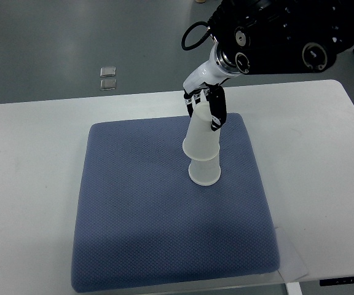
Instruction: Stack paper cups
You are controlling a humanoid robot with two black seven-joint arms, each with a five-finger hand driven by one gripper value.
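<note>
Right hand [206,104] pinches the top cup [201,136] near its far end, fingers wrapped on it. Top cup sits inverted over the lower cup [204,171] mid-mat [134,203], long axis tilted toward the hand. Lower cup lies directly near-side of my hand. Left arm unseen.

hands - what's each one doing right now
right hand: closed on the upper paper cup, over the lower cup.
left hand: not in view.

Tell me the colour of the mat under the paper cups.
The mat is blue-grey with a fine dotted texture, seen in the top view.
</note>
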